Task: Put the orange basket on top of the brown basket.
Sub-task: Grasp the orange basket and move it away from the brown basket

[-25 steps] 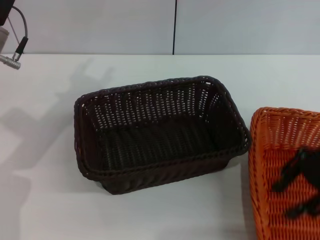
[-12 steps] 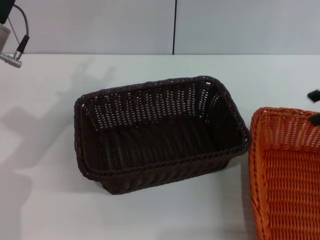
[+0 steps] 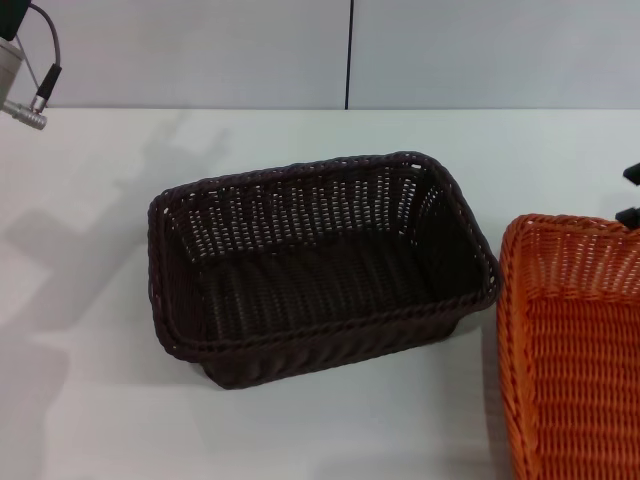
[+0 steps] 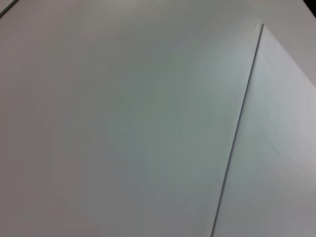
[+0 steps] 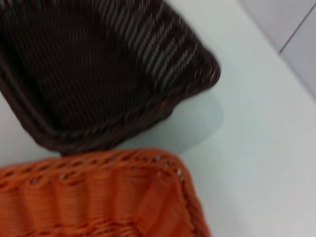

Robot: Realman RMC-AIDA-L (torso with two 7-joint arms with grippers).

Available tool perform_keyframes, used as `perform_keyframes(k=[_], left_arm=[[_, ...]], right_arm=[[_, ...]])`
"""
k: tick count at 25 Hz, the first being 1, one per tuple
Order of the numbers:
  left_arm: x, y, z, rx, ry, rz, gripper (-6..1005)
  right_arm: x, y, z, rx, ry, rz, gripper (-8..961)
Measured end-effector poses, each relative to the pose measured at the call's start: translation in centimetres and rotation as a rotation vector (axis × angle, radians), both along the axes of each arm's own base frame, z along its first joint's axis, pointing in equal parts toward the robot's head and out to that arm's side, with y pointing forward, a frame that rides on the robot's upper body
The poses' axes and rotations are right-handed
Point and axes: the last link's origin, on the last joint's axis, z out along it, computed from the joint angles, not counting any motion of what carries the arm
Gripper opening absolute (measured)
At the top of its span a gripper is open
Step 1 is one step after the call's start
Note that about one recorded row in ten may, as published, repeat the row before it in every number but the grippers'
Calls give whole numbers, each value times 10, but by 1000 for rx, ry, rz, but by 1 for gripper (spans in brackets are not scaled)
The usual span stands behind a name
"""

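The brown basket (image 3: 322, 265) stood upright and empty on the white table (image 3: 90, 330) in the head view, its whole braided rim in sight. The orange basket (image 3: 570, 345) sat on the table just to the right of the brown basket, their rims all but touching, and was cut off by the picture's right and lower edges. It was not on top of the brown basket.

Of the right gripper (image 3: 630, 195), the head view caught only two small dark tips at the picture's edge, over the far corner of the orange basket and to the right of the brown basket. Whether its fingers were spread or closed could not be told, and nothing was seen in its hold. Of the left arm, only a metal connector with a cable (image 3: 28, 95) showed, well off to the far left of the brown basket.

The right wrist view looked down from close on one corner of the brown basket (image 5: 98, 74) and the neighbouring rim of the orange basket (image 5: 98, 197), showing the bare table beside them. The left wrist view held neither basket, only plain pale surfaces met by a thin dark seam (image 4: 237, 133).
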Motion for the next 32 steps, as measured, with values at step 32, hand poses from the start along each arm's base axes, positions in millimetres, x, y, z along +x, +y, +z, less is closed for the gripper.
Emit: perform_keyframes(k=[32], left_arm=[[-4,8,1,2,-12,54,860]], right_arm=[[42,-12,-23,-92,31,-146,242]])
